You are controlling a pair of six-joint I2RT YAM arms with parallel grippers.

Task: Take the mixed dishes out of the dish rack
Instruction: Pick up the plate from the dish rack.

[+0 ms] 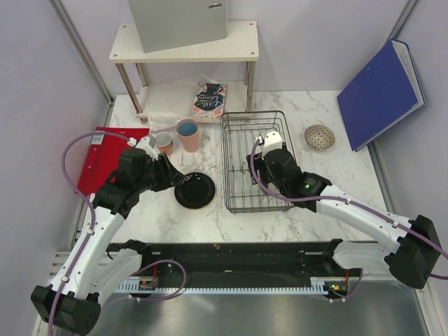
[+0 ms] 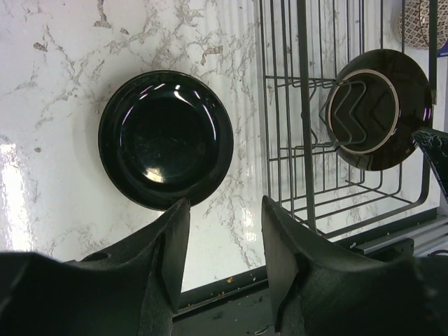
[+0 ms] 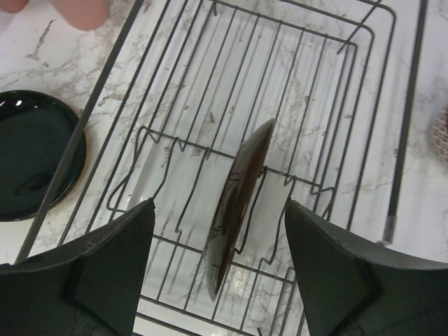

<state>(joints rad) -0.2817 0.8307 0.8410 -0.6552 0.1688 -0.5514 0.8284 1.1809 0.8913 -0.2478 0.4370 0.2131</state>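
The dark wire dish rack stands mid-table and holds one dark plate on edge in its slots, seen edge-on in the right wrist view and face-on in the left wrist view. My right gripper is open above the rack, its fingers either side of that plate without touching it. A black plate lies flat on the table left of the rack. My left gripper is open and empty just short of this plate. A tall pink cup, small pink mug and speckled bowl stand on the table.
A white two-tier shelf at the back carries a grey box on top and a patterned book below. A red board lies at the left. A blue binder leans at the right. A black rail runs along the near edge.
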